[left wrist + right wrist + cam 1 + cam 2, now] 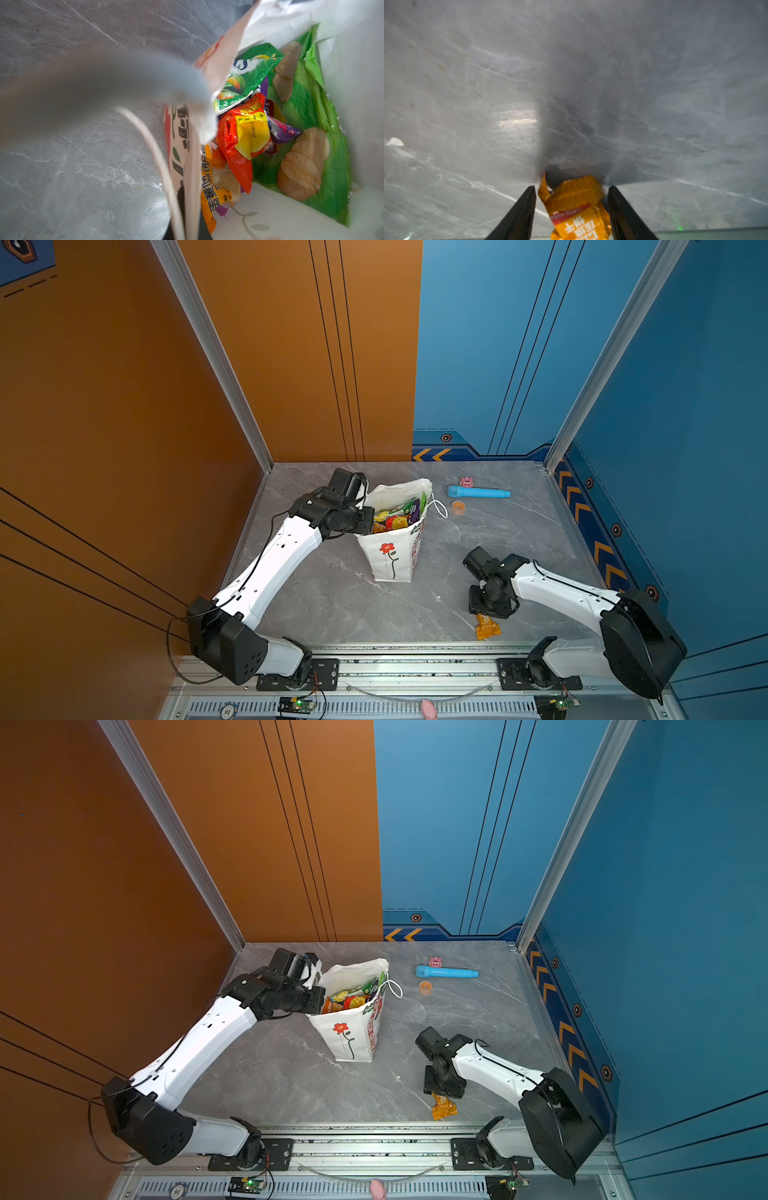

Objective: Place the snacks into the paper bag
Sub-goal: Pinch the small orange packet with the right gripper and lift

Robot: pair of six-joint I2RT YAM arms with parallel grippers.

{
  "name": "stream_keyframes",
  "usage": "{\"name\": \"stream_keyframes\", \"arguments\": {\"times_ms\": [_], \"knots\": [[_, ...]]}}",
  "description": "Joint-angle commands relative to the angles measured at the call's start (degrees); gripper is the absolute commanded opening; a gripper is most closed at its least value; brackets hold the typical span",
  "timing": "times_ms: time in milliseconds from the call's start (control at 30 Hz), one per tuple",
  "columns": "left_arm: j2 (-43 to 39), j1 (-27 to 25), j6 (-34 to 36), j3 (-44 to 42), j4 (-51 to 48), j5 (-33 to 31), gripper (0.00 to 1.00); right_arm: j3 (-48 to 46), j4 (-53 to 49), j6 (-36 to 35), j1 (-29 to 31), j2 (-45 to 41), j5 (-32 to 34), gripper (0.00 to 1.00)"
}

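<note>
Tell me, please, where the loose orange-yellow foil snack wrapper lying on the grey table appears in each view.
Both top views: the orange-yellow foil snack wrapper lies near the table front edge, right of centre.
Left wrist: not in it; this view looks into the white paper bag.
Right wrist: bottom centre, between the black jaws.
Shared landmark: the right gripper, straddling the wrapper's end.

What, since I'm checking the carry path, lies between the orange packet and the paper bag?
Only bare grey tabletop and a tiny white speck, in both top views, between the orange packet at the right gripper and the paper bag.
</note>
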Motion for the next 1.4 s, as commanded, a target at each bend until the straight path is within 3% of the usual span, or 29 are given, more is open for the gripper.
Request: {"name": "stream_keyframes", "arguments": {"times_ms": [0, 267, 800, 967, 1367], "knots": [[-1.8, -0.3, 1.2, 0.4, 5.0, -2.4, 0.0, -0.7, 1.5, 0.9, 0.9, 1.7, -0.6, 0.51], [-1.8, -0.3, 1.3, 0.4, 5.0, -2.5, 0.0, 0.2, 1.8, 1.4, 1.8, 1.3, 0.2, 0.36], [-1.8, -0.3, 1.3, 0.5, 5.0, -2.5, 0.0, 5.9, -2.1, -0.3, -0.2, -0.5, 2.4, 0.34], [-1.7, -0.3, 1.3, 0.5, 4.9, -2.5, 0.0, 13.6, -4.9, -2.0, -3.8, -3.0, 2.6, 0.34], [-1.8, -0.3, 1.4, 0.5, 5.0, -2.6, 0.0, 44.6, -6.0, -5.1, -6.3, 0.1, 3.9, 0.33]]}}
